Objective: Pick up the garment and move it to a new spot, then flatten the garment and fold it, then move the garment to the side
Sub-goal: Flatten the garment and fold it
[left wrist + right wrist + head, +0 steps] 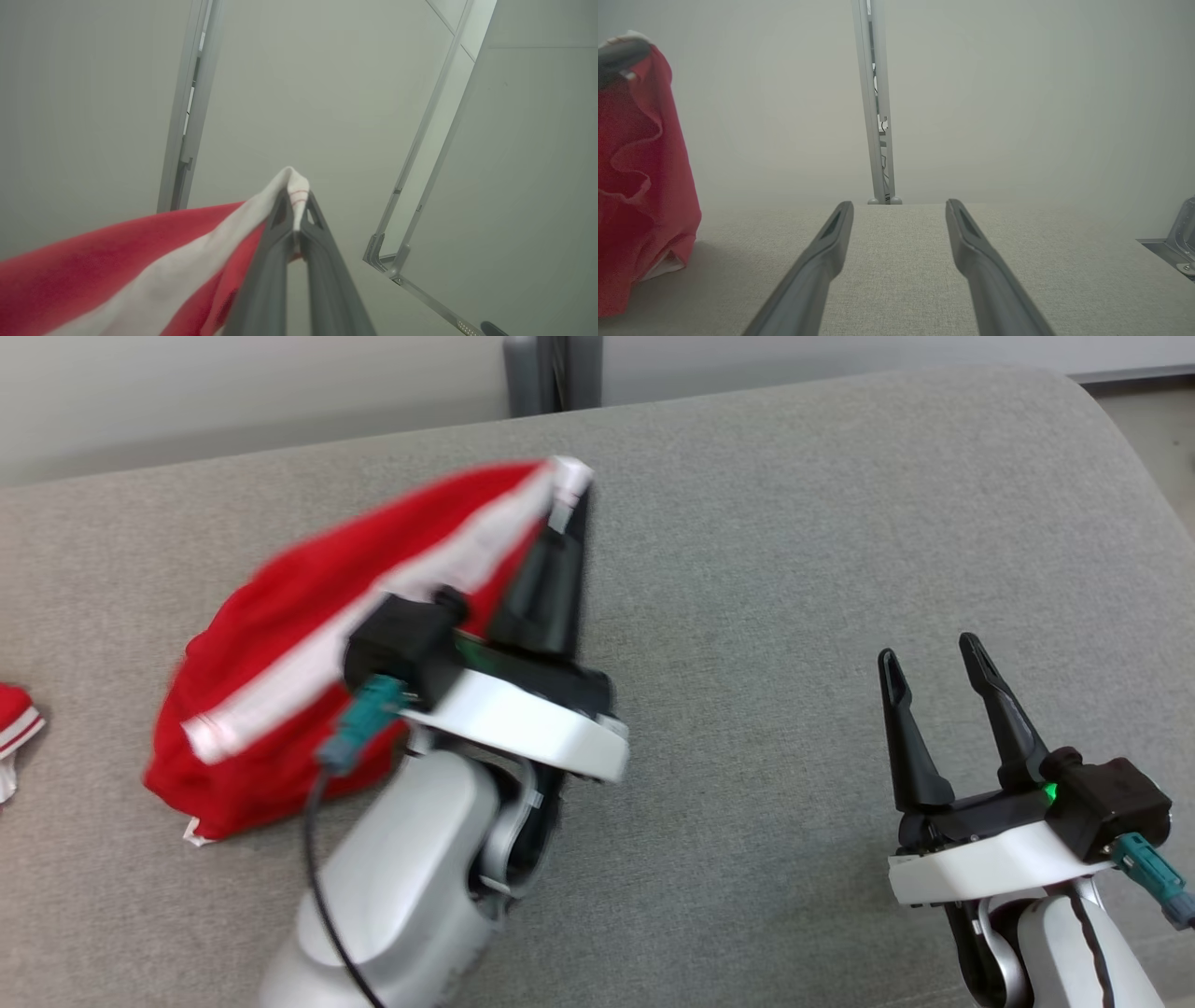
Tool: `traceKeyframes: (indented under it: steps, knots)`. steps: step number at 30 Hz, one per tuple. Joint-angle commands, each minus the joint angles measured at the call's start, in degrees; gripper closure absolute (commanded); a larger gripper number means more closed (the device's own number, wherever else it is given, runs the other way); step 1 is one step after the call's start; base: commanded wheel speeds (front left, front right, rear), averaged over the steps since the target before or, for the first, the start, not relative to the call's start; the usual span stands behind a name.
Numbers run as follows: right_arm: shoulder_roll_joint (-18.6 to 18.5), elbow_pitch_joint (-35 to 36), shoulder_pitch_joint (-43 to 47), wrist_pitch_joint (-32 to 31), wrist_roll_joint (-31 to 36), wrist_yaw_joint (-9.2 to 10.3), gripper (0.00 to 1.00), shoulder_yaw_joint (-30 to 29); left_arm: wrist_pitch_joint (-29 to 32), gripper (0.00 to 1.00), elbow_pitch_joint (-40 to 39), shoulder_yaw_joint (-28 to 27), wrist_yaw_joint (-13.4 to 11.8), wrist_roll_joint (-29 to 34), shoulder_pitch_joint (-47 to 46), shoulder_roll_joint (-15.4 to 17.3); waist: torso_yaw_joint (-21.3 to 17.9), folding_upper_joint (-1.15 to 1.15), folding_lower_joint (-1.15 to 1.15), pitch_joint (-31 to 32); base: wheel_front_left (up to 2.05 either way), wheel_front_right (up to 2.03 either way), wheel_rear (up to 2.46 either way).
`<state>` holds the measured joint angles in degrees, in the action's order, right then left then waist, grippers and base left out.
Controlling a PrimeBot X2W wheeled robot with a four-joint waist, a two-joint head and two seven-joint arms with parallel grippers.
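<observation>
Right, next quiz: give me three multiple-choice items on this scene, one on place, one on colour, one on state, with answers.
1. Where does the left gripper grip the red garment? A. white-trimmed edge B. red middle C. a button
2. What colour is the padded surface? A. blue B. grey C. black
3. How is the right gripper? A. shut on cloth B. open, empty C. shut on nothing
Answers: A, white trim sticks out between its closed fingers; B, grey fabric lies under both arms; B, its prongs stand apart, nothing between.
</observation>
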<state>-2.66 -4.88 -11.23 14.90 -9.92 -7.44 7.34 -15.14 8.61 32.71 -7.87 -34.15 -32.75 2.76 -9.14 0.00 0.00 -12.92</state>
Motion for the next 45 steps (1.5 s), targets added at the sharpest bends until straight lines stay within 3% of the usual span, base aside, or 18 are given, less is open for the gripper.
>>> traceKeyframes:
  steps: [1, 8, 11, 12, 13, 14, 19, 28, 36, 45]
  knots:
    - [-0.29, -0.16, -0.51, 0.33, -0.32, -0.09, 0.0, -0.15, 0.01, 1.0, 0.61, 1.05, -0.02, -0.67, -1.25, 0.24, -0.64, 0.0, 0.0, -0.58, 0.0, 0.0, 0.0]
    - [-0.3, -0.46, -2.07, 0.33, -1.17, -0.09, 0.0, -1.64, 0.0, 1.0, 5.88, 14.46, -0.56, -6.94, -3.56, 0.23, -2.79, 0.0, 0.0, -2.61, 0.0, 0.0, 0.0]
    - [-0.26, -0.58, -2.36, 0.33, -1.21, -0.09, 0.0, -2.07, 0.0, 1.0, 6.53, 16.27, -1.25, -8.52, -5.34, 0.29, -2.76, 0.0, 0.0, -2.72, 0.0, 0.0, 0.0]
    - [-0.29, -0.62, -2.36, 0.33, -1.22, -0.09, 0.0, -2.21, 0.07, 0.42, 6.79, 17.01, -1.17, -8.98, -5.27, 0.21, -2.77, 0.0, 0.0, -2.74, 0.0, 0.0, 0.0]
    - [-0.32, -0.97, -2.64, 0.33, -1.39, -0.08, 0.0, -2.85, 0.89, 0.12, 9.0, 21.64, 0.55, -10.43, -2.92, 0.01, -3.54, 0.0, 0.0, -3.45, 0.0, 0.0, 0.0]
    - [-0.43, -1.26, -2.87, 0.32, -1.39, -0.06, 0.0, -3.32, 1.05, 0.0, 10.12, 23.69, 1.3, -11.63, -3.14, 0.12, -3.5, 0.0, 0.0, -3.54, 0.0, 0.0, 0.0]
    - [-0.3, -1.83, -3.26, 0.33, -1.13, -0.06, 0.0, -4.43, 2.03, 0.0, 15.37, 30.66, 2.84, -15.09, -6.22, 0.25, -2.21, 0.0, 0.0, -3.34, 0.0, 0.0, 0.0]
    - [-0.32, -2.1, -2.27, 0.33, 0.25, -0.06, 0.0, -4.61, -0.02, 0.0, 18.23, 29.36, 0.01, -17.74, -8.47, 0.23, 1.43, 0.0, 0.0, -1.71, 0.0, 0.0, 0.0]
    - [-0.31, -1.73, -1.57, 0.33, 1.13, -0.06, 0.0, -4.45, -0.09, 0.0, 17.04, 21.25, -1.47, -11.33, -6.84, 0.27, 4.03, 0.0, 0.0, -0.04, 0.0, 0.0, 0.0]
    - [-0.32, -1.35, 0.38, 0.33, 2.01, -0.06, 0.0, -4.31, -0.11, 0.0, 13.68, 3.72, -3.07, 1.4, 0.48, 2.92, 7.1, 0.0, 0.0, 2.38, 0.0, 0.0, 0.0]
